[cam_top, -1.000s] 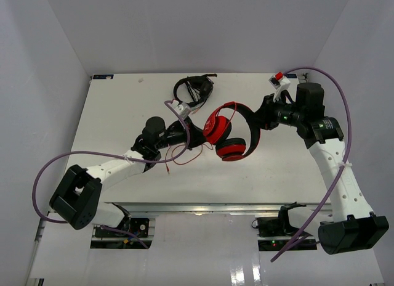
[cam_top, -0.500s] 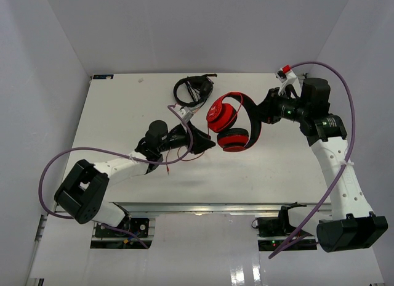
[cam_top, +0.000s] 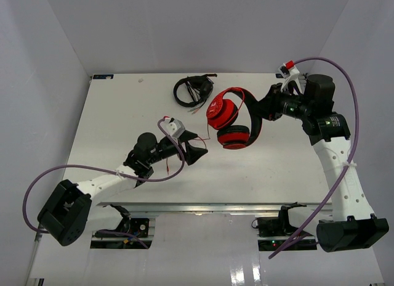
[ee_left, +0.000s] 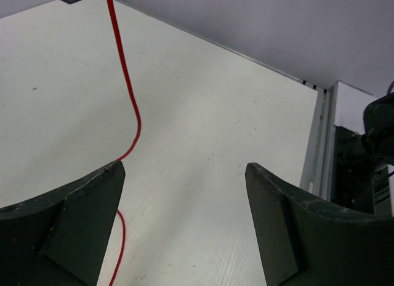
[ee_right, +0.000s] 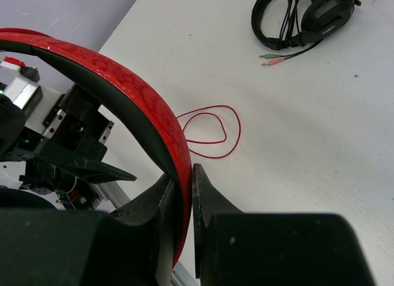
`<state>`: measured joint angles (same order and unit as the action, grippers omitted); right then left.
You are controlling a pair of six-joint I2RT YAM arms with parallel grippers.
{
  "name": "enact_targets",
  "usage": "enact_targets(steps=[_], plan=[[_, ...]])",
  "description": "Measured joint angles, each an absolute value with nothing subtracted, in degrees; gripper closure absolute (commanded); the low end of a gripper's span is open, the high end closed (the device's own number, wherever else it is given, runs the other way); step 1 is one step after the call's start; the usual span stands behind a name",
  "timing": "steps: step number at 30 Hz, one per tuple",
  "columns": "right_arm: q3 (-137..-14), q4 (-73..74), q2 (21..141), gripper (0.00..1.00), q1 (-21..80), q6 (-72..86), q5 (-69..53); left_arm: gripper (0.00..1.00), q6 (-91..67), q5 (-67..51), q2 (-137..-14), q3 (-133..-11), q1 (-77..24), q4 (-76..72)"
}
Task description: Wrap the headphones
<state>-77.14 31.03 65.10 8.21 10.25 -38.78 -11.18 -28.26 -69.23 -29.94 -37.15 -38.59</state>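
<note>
The red headphones [cam_top: 229, 118] hang above the table's middle, earcups down. My right gripper [cam_top: 263, 110] is shut on their headband [ee_right: 132, 82], which is pinched between the two fingers [ee_right: 206, 193]. The thin red cable [ee_left: 130, 92] trails down onto the table and lies there in loose loops [ee_right: 212, 132]. My left gripper [cam_top: 199, 146] stands open, well above the table to the near left of the earcups. Nothing is between its fingers [ee_left: 83, 215]; the cable passes behind the left one.
Smaller black headphones [cam_top: 192, 90] with their dark cable and plugs [ee_right: 274, 57] lie at the back of the white table [cam_top: 117, 107]. The table's near edge and metal rail [ee_left: 320, 144] run well to the near side of my left gripper.
My left gripper opened, let go of the red cable and drew back toward the near left. My right arm lifted the headphones a little higher.
</note>
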Motion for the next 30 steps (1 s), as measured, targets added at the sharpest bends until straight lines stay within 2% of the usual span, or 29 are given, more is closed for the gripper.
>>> enact_targets(steps=[5, 21, 30], plan=[[-77.47, 30.15, 65.10, 0.92, 8.21, 10.73, -39.98, 0.02, -5.66, -25.16, -71.32, -28.21, -37.22, -38.25], [-79.53, 28.45, 65.43, 0.92, 7.59, 13.66, -42.05, 0.02, 11.83, -18.52, -93.60, -30.18, -37.23, -43.39], [-79.53, 28.05, 65.43, 0.92, 7.51, 14.70, -44.07, 0.04, 20.09, -13.87, -95.42, -31.99, -37.23, -47.26]])
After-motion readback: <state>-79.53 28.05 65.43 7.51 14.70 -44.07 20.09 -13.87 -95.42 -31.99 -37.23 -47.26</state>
